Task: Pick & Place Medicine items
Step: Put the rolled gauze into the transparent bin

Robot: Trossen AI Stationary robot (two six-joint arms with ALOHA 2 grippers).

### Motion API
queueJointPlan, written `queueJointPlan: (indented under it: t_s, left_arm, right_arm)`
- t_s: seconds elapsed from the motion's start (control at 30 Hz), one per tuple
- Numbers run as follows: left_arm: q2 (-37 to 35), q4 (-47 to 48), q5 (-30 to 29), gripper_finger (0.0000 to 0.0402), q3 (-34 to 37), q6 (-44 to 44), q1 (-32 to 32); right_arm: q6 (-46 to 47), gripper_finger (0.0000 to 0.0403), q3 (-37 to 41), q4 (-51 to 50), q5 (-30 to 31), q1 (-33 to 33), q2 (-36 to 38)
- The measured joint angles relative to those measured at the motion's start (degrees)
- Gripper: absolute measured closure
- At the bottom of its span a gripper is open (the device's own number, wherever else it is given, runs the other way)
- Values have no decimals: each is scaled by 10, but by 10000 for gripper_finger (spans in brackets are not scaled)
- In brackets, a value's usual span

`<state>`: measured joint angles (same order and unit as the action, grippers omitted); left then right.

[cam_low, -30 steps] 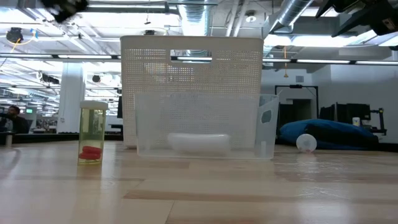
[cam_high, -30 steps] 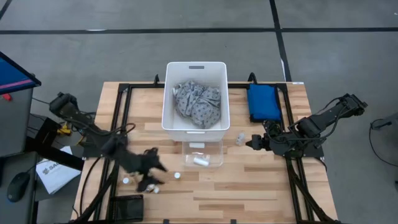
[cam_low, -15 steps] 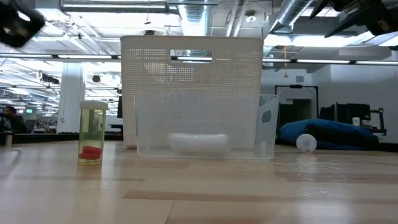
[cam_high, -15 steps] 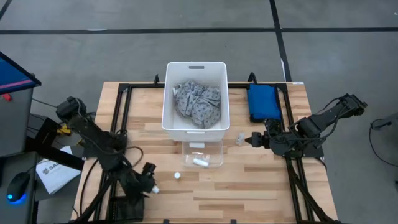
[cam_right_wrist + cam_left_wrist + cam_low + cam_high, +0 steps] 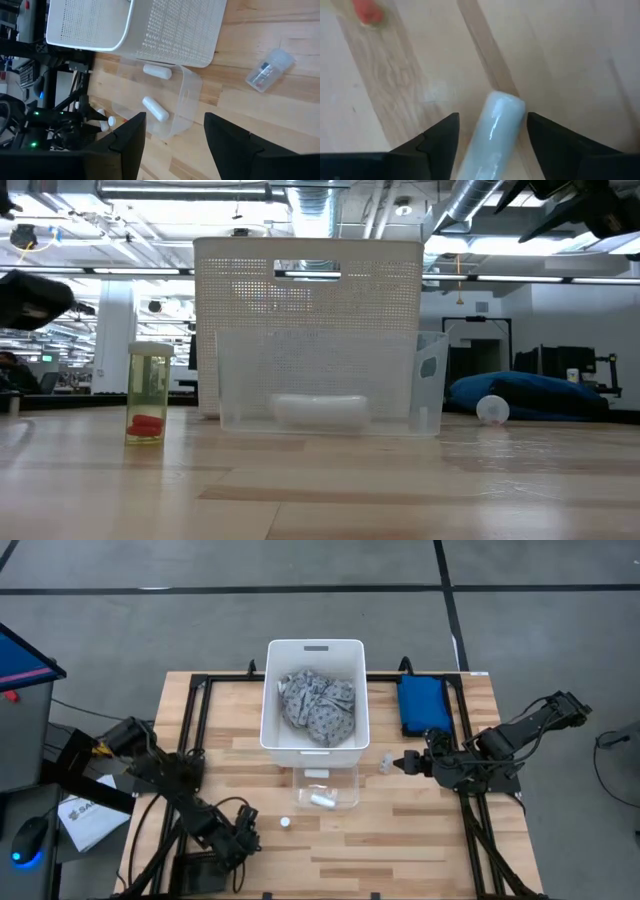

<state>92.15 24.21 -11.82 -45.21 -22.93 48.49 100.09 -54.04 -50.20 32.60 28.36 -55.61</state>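
Left gripper [image 5: 243,830]: you have it low at the near left of the table, fingers [image 5: 440,137] spread apart with a white cylinder [image 5: 492,131] lying between them on the wood, not yet clamped.
Step in hand: by my reading you are at the pick, lined up on that cylinder but short of squeezing.
Next move: you need to bring the fingers together across the cylinder's width, then lift and carry it toward the clear tray [image 5: 345,780]; it is round and may roll if one finger touches first.
Small round bottle [image 5: 285,823]: sits on the table just beyond the left gripper, apart from it.
Clear tray: already holds a white capsule-shaped item [image 5: 322,799]; the right wrist view shows two such pieces in it.
Right gripper [image 5: 406,764]: waits at the right, fingers parted, near a small clear vial [image 5: 385,762] lying on its side.
White bin [image 5: 273,690]: behind the tray, holding a grey patterned cloth [image 5: 318,705].
Blue pouch [image 5: 421,705]: far right, beside the bin.
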Motion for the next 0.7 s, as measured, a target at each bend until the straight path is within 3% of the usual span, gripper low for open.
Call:
queueJointPlan:
  t_s: [0.5, 0.7]
  left_arm:
    - [-53, 10, -15, 358, 0, -23, -15]
    - [-171, 36, -79, 351, 0, -29, -43]
  right_arm:
    - [-2, 206, 0, 0, -1, 2, 0]
    - [-2, 206, 0, 1, -1, 2, 0]
